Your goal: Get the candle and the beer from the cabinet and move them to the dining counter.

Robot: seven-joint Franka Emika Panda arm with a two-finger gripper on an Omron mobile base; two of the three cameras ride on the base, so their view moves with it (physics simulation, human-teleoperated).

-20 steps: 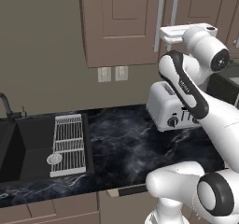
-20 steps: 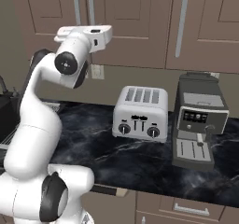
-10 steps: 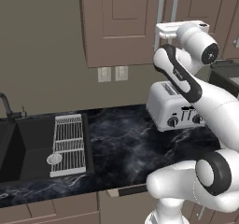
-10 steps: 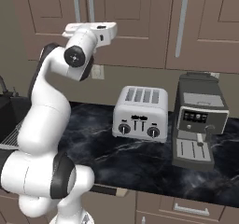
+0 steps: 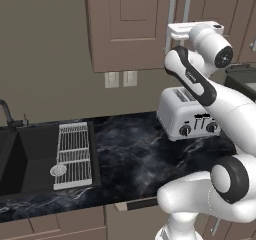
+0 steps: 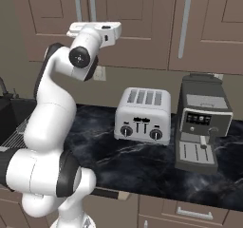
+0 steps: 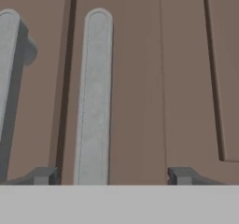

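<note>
Looking along the hand, you see the gripper (image 7: 112, 175) spread wide, its two dark fingertips (image 7: 43, 175) well apart and holding nothing. A silver bar handle (image 7: 94, 97) of the cabinet (image 7: 182, 78) stands upright between them, closer to the left tip than the right. The door face sits close behind it. A second handle (image 7: 7, 78) runs along the left edge of that view, outside the jaws, with the dark seam between the two doors between the handles.

From the left base view you get the arm raised high, its hand level with the lower ends of the paired handles (image 5: 178, 11) on the cabinet (image 5: 125, 29). You also get the sink (image 5: 20, 159), the wire rack (image 5: 72, 154) beside it and the wall outlets (image 5: 121, 78), only partly seen from the right. The toaster (image 5: 187, 116) sits on the black worktop (image 5: 125, 154) below the hand.

From the right base view you pick up the coffee machine (image 6: 203, 122) just beside the toaster (image 6: 142, 115), and another cabinet door with its own handle (image 6: 184, 25) above it. Both doors by the hand look closed; candle and beer cannot be seen.
</note>
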